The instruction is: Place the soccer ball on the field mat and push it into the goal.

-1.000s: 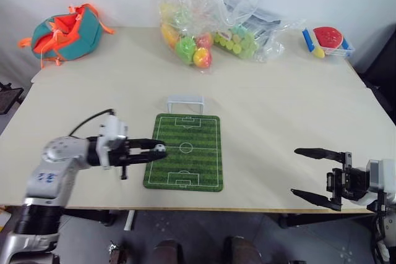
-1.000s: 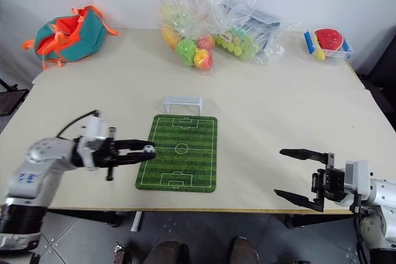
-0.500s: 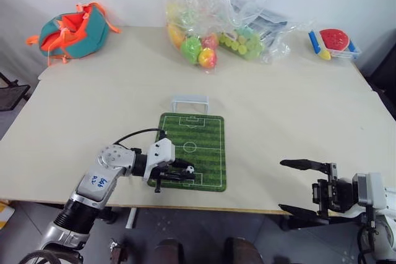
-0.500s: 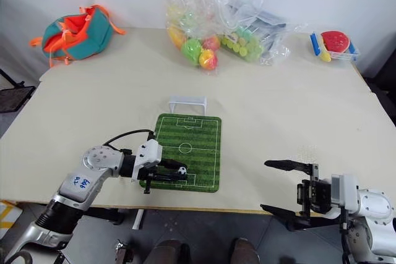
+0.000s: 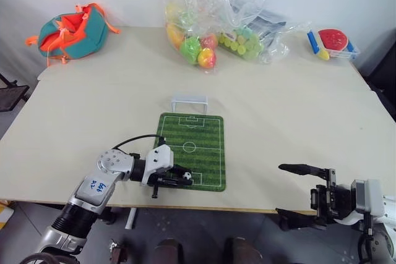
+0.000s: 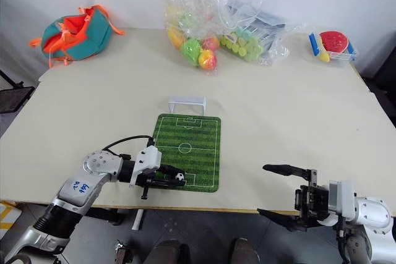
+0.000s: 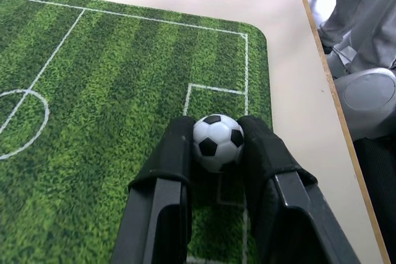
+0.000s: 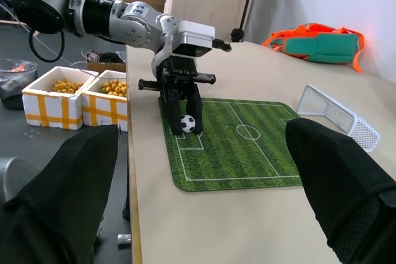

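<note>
Now | left claw (image 5: 180, 178) grips soccer ball (image 7: 218, 142) at field mat (image 5: 204, 146) near edge | right claw (image 6: 279, 191) spread.

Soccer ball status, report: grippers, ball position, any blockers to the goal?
Left gripper shut on soccer ball, low over field mat near end. Right gripper open, idle off the mat. Lane to goal clear.

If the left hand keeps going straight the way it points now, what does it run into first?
Probably the field mat. The left hand, shut on the soccer ball low over the field mat, points across the mat's near end, slanting down, so it would run into the turf. The goal lies off that line.
</note>
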### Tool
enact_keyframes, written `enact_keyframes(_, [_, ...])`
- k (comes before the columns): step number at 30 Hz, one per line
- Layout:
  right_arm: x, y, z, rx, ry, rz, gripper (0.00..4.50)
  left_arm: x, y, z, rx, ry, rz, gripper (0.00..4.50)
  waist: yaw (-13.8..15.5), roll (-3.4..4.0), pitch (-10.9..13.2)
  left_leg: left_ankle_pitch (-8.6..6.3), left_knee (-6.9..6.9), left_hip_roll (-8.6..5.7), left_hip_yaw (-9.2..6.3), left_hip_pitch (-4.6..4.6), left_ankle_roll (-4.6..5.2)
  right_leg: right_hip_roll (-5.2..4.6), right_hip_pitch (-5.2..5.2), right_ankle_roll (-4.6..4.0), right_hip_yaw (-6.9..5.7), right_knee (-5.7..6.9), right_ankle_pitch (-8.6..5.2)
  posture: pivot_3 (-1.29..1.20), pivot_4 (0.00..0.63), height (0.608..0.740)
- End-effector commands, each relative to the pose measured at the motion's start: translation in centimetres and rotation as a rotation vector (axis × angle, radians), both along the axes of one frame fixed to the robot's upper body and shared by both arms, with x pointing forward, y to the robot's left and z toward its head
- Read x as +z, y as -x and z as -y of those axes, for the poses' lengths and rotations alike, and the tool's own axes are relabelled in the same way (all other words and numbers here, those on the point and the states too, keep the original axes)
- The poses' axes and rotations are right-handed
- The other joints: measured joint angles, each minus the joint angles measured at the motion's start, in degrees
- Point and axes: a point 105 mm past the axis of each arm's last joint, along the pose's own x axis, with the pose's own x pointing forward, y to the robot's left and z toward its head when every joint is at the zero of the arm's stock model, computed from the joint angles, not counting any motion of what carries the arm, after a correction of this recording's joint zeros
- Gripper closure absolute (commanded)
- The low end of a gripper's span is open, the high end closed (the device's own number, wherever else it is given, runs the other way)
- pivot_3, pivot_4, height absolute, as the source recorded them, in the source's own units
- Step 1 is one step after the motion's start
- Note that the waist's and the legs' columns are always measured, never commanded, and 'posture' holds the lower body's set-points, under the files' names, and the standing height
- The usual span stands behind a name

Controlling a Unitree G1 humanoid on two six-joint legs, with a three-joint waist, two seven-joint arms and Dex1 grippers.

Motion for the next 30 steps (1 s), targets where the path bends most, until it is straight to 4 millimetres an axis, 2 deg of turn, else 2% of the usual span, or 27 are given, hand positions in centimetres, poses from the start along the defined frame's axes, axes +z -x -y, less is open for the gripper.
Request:
enact_keyframes(1, [0.7,0.0,-0.3,0.003,-0.002,0.034,0.00,-0.4,0.5,0.1,-0.017,-0.013,-0.031,3.63,0.00,0.00,0.00,0.00,0.00,0.00,0.00,0.00,0.00,0.00,0.00,0.00,0.00,0.00,0.00,0.00,0.150,0.740])
enact_keyframes(4, [0.7,0.0,-0.2,0.003,-0.002,0.033,0.00,-0.4,0.4,0.1,-0.002,-0.007,-0.024,3.63,0.00,0.00,0.00,-0.01,0.01,0.00,0.00,0.00,0.01,0.00,0.01,0.00,0.00,0.00,0.00,0.00,0.150,0.740])
enact_keyframes(6, [0.7,-0.1,-0.2,0.002,-0.003,0.033,0.00,-0.4,0.4,0.1,-0.010,-0.003,-0.021,2.88,0.00,0.00,0.00,-0.01,0.01,0.00,0.00,0.00,0.01,0.00,0.01,0.00,0.00,0.00,0.00,0.00,0.150,0.740])
enact_keyframes(8, [0.6,-0.1,-0.2,0.002,-0.004,0.031,0.00,-0.3,0.6,0.2,-0.021,0.005,-0.034,2.48,0.02,0.00,0.00,-0.01,0.01,0.00,0.00,0.00,0.01,0.00,0.01,0.00,0.00,0.00,0.00,0.00,0.150,0.740])
enact_keyframes(13, [0.4,-0.2,-0.2,0.005,-0.007,0.023,0.00,-0.1,0.5,0.0,-0.028,0.006,-0.001,1.12,0.04,0.00,0.00,-0.01,0.05,0.00,-0.01,0.01,0.01,0.00,0.04,0.00,0.00,0.01,0.00,0.00,0.150,0.740])
enact_keyframes(19, [0.2,-0.2,-0.6,0.021,-0.010,0.009,0.00,0.9,0.3,-0.6,0.005,0.061,0.031,1.12,-0.04,0.00,0.00,-0.02,0.05,0.00,-0.01,0.01,0.01,0.00,0.03,0.00,0.00,0.01,0.00,0.00,0.150,0.740])
enact_keyframes(26, [-0.2,0.0,-0.6,0.028,-0.016,-0.017,0.00,3.7,0.0,-2.3,0.062,0.214,0.060,1.12,-0.07,0.01,0.00,-0.04,0.07,0.02,-0.03,0.00,0.01,0.00,0.03,0.00,-0.01,0.01,0.00,0.00,0.150,0.740])
enact_keyframes(30, [-0.5,0.2,-0.4,0.031,-0.013,-0.027,0.00,4.4,1.9,-4.8,0.028,0.217,0.033,1.12,-0.20,0.03,0.01,-0.07,0.06,0.04,-0.02,0.01,0.00,0.00,0.02,0.00,-0.01,0.01,0.00,0.00,0.150,0.740])
